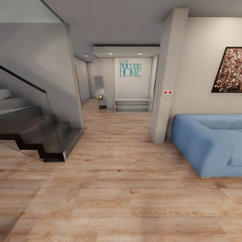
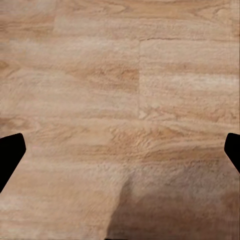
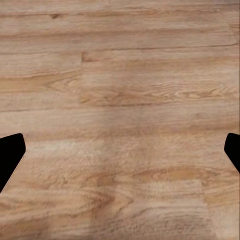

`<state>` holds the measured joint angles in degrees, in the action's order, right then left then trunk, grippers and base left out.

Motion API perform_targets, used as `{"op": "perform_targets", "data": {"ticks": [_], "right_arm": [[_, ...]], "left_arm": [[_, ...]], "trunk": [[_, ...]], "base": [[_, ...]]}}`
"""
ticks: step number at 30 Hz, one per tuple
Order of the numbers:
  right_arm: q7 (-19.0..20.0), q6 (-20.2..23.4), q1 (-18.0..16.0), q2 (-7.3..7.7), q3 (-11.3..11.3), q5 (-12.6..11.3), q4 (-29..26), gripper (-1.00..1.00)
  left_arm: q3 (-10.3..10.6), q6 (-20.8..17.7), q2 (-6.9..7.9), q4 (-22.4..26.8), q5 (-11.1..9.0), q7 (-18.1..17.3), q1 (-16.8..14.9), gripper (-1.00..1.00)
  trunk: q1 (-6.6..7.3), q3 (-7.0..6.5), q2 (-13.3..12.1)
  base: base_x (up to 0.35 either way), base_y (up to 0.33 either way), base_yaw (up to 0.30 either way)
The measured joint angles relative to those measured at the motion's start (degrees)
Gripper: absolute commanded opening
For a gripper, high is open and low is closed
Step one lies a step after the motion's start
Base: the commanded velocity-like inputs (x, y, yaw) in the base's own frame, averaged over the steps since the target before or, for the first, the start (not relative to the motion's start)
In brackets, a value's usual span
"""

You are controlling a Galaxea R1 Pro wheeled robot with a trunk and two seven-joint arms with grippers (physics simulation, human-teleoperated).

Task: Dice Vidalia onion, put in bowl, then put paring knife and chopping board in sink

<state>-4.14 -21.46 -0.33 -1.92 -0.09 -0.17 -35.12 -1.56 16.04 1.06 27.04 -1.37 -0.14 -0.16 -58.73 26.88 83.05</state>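
A wood-floored hallway (image 1: 117, 188) lies beneath both spread, empty claws, left (image 2: 120, 150) and right (image 3: 120, 150), no onion or sink nearby; driving on, the base could clip the staircase (image 1: 40, 134) or sofa (image 1: 208, 141).

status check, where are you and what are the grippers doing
In transit over wood floor, living area. Left gripper open, empty; right gripper open, empty. Stairs left, blue sofa right, path ahead open.
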Motion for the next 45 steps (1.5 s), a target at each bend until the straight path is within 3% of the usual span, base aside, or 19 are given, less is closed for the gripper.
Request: {"op": "perform_targets", "data": {"ticks": [7,45], "right_arm": [[0.01,0.0,0.0,0.0,0.0,0.0,0.07,1.0],[0.01,0.0,0.0,-0.04,0.0,0.07,0.12,1.0]], "left_arm": [[-0.08,0.22,-0.94,-2.35,0.02,-0.09,0.0,1.0],[0.02,0.64,-1.03,-2.6,0.02,-0.1,0.0,1.0]], "trunk": [[-0.02,0.0,-0.01],[-0.04,0.0,0.0]], "base": [[-0.061,0.0,0.286],[-0.27,0.0,0.286]]}}
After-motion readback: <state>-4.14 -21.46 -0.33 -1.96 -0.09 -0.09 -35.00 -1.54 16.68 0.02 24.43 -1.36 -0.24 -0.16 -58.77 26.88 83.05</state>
